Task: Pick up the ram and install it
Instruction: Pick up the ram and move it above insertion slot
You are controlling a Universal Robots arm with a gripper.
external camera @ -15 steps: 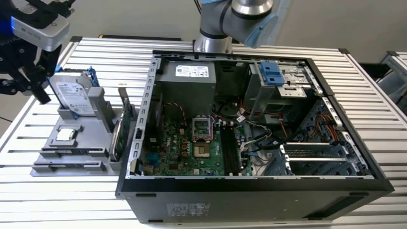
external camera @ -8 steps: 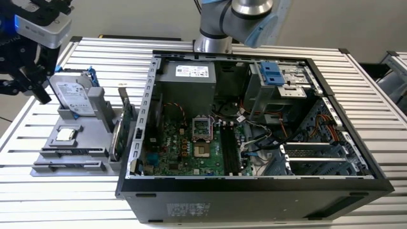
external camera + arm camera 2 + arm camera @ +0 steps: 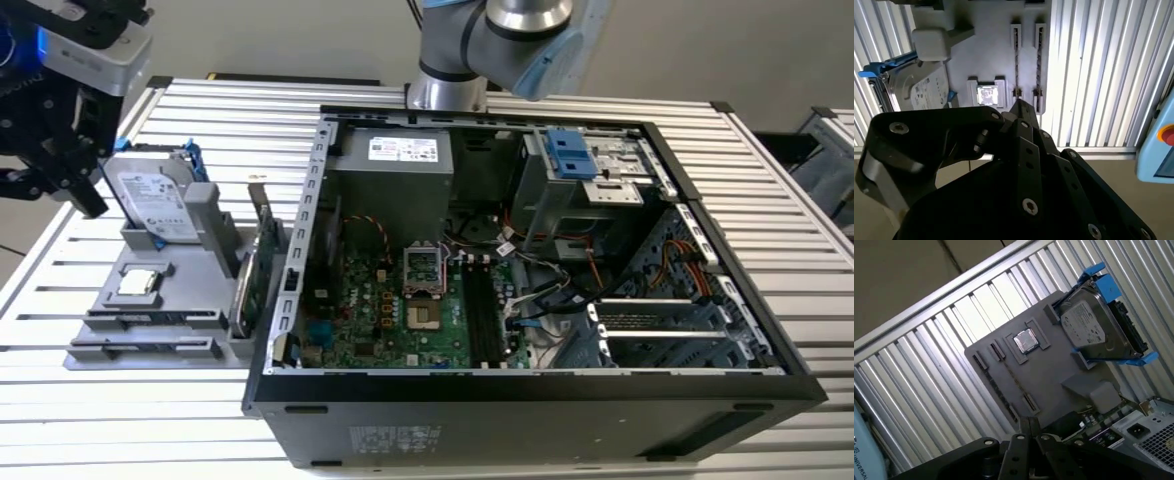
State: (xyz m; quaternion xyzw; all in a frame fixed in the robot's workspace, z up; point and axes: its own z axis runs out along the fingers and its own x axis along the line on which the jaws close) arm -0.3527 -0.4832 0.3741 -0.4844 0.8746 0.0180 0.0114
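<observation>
Aluminium slats make up the table [image 3: 400, 95], and on it we see a grey holder tray [image 3: 100, 330] just beside an open computer case [image 3: 534, 400], on the exterior view's left of it. The tray carries a hard drive [image 3: 154, 205] in a blue frame, a small square processor chip [image 3: 140, 283], and a green expansion card [image 3: 254, 270] standing on edge next to the case wall. In the second wrist view we make out the ram [image 3: 1016, 60] as a thin dark strip standing on edge in one of the tray's two parallel slots, the one nearer the processor chip; whether the neighbouring slot [image 3: 1039, 60] holds anything we cannot tell. The gripper [image 3: 83, 200] hangs above the tray on the exterior view's left, clear of it and well apart from the case. In both wrist views its fingertips [image 3: 1020, 105] are drawn close together with nothing between them, and in the second wrist view they line up with one end of the ram's slot. Inside the case the motherboard [image 3: 387, 310] lies exposed, with its long black memory sockets [image 3: 483, 315] beside the processor socket. The arm [image 3: 467, 40] rises behind the case.
</observation>
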